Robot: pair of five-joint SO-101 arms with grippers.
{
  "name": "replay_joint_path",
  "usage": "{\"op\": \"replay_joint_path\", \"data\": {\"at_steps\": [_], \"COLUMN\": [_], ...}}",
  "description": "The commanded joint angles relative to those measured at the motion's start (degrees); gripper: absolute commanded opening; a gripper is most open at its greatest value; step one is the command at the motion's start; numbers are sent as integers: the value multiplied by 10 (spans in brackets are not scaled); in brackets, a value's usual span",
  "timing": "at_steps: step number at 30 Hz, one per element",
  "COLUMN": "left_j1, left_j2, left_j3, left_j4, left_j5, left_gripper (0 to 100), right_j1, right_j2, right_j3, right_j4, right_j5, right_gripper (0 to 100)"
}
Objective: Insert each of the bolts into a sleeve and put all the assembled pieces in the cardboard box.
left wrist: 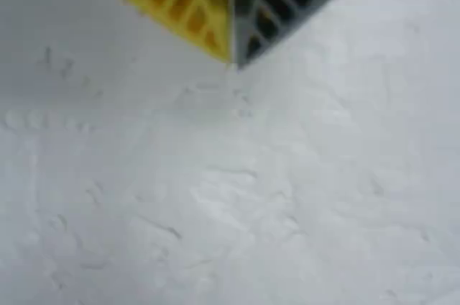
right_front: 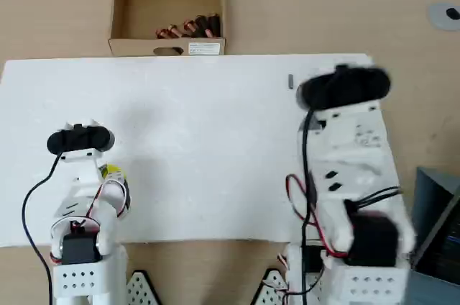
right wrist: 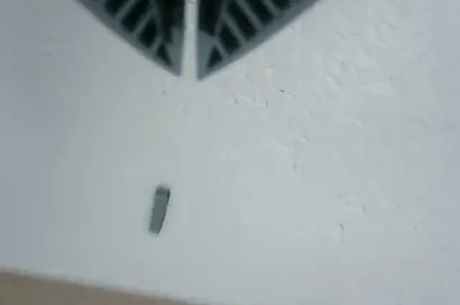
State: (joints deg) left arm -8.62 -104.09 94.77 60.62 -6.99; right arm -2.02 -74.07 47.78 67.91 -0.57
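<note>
**Both grippers closed and empty, pieces in the box**

The left gripper [left wrist: 233, 60] has its yellow and grey jaws pressed together on nothing. It points down at the white sheet [right_front: 187, 147] near the middle of the sheet's left side. The right gripper [right wrist: 188, 71] has its grey jaws all but closed, with a thin slit between them and nothing held. It sits above the sheet toward the far right corner.

Just past its tips a small grey sliver [right wrist: 159, 209] lies flat near the sheet's far edge. It may be a stray part or only a mark, as it is too small to tell.

Beyond that edge, on the tabletop [right_front: 57, 24], the cardboard box [right_front: 118, 10] holds a row of copper-and-black assembled pieces [right_front: 188, 29] against its near wall. With the pieces gathered there and both grippers empty, the left arm looks parked, probably because the work is done.
</note>
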Motion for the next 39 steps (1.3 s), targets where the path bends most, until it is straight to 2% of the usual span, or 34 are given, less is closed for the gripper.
{"op": "replay_joint_path", "data": {"at_steps": [1, 9, 19, 32, 39], "left_j1": [-4, -4, -4, -4, -4], "left_j2": [-4, -4, -4, -4, -4], "left_j3": [-3, -3, -3, -3, -3], "left_j4": [-2, -2, -2, -2, -2], "left_j5": [-2, -2, -2, -2, -2], "left_gripper": [0, 0, 0, 0, 0], "right_j1": [7, 7, 7, 3, 1], "right_j2": [-59, -169, -346, -348, -356], "right_j3": [127, 306, 488, 490, 490], "right_j4": [-62, -142, -164, -174, -68], "right_j5": [-4, -1, 23, 11, 11], "right_gripper": [9, 9, 9, 9, 10]}}
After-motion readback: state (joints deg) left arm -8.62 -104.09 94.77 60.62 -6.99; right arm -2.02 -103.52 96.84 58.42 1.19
